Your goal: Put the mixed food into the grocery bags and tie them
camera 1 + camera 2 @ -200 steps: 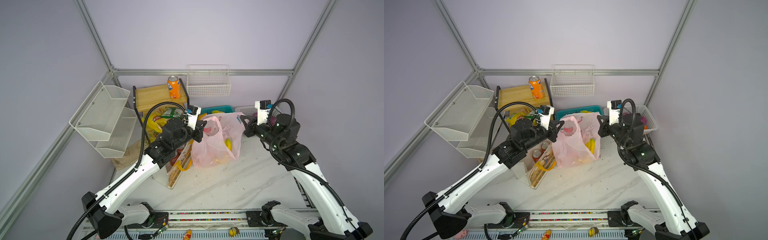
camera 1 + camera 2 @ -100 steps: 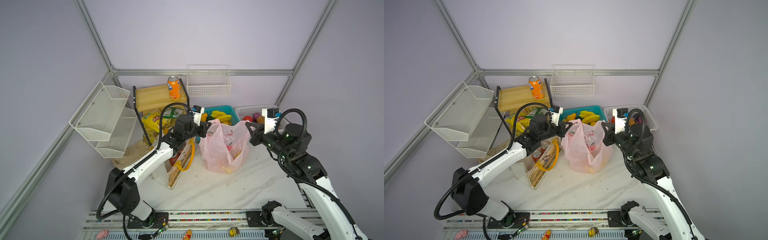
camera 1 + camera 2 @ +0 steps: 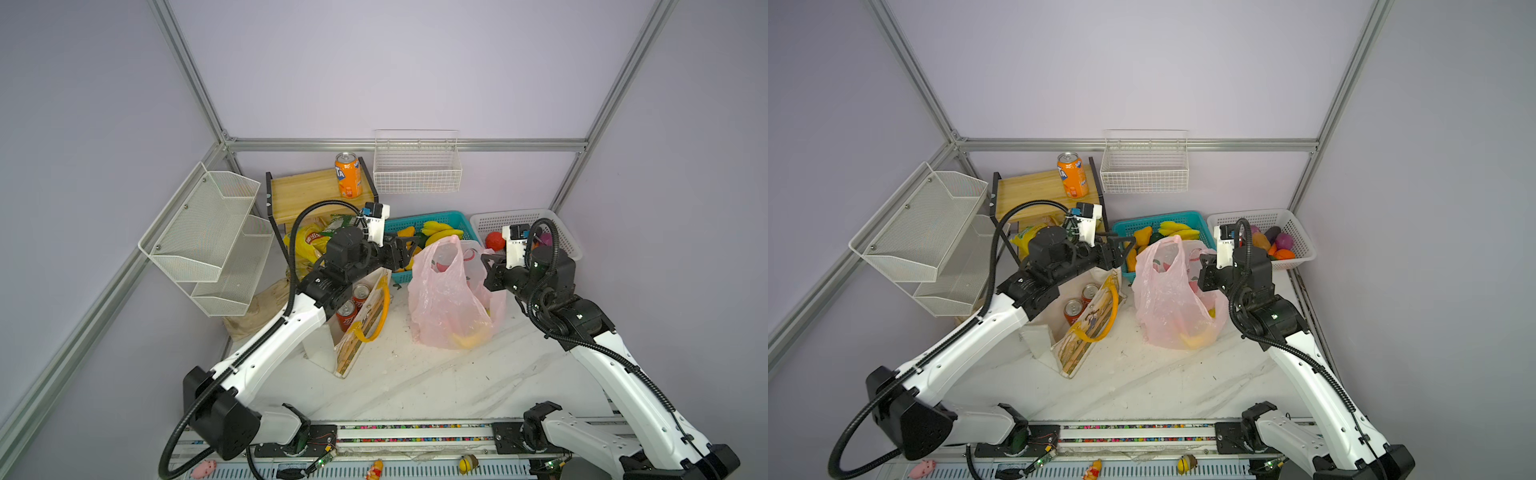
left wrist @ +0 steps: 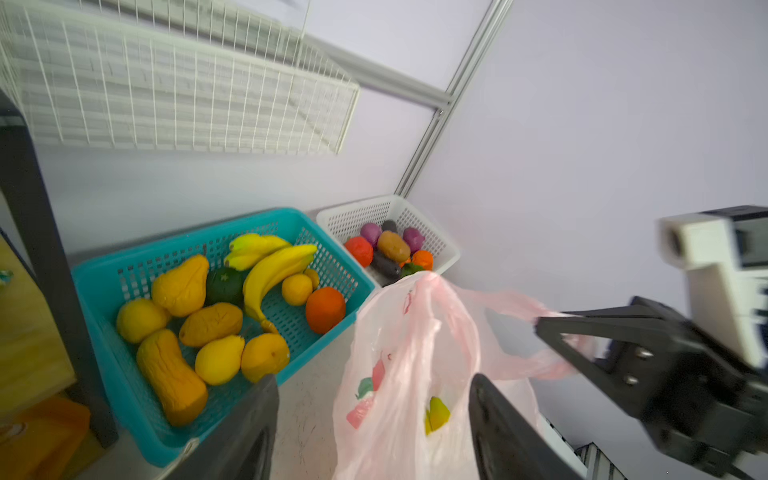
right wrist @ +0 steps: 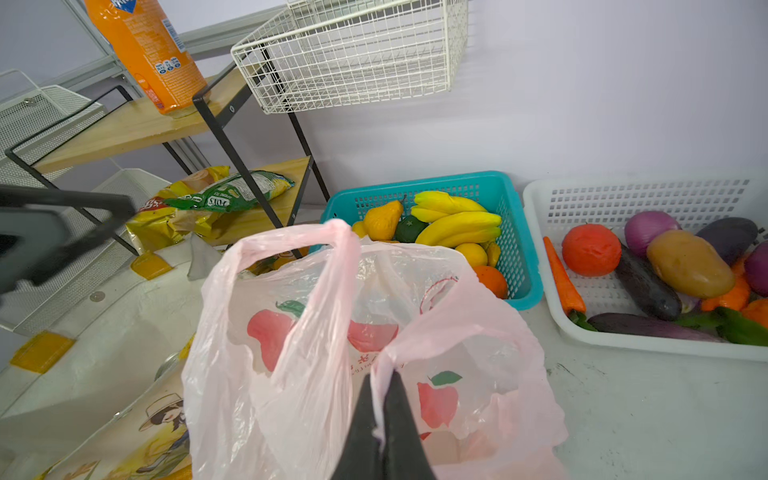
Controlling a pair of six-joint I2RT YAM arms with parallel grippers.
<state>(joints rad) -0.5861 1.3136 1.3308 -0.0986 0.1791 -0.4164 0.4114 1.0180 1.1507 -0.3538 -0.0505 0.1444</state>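
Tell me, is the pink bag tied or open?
Open, untied: on the pink bag the two handles stand apart, one loose, one pinched in the shut right tool, and the mouth gapes.

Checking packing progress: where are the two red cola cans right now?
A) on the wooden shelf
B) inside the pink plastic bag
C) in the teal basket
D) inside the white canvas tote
D: both red cola cans stand upright inside the white canvas tote, their tops showing, left of the pink plastic bag in both top views.
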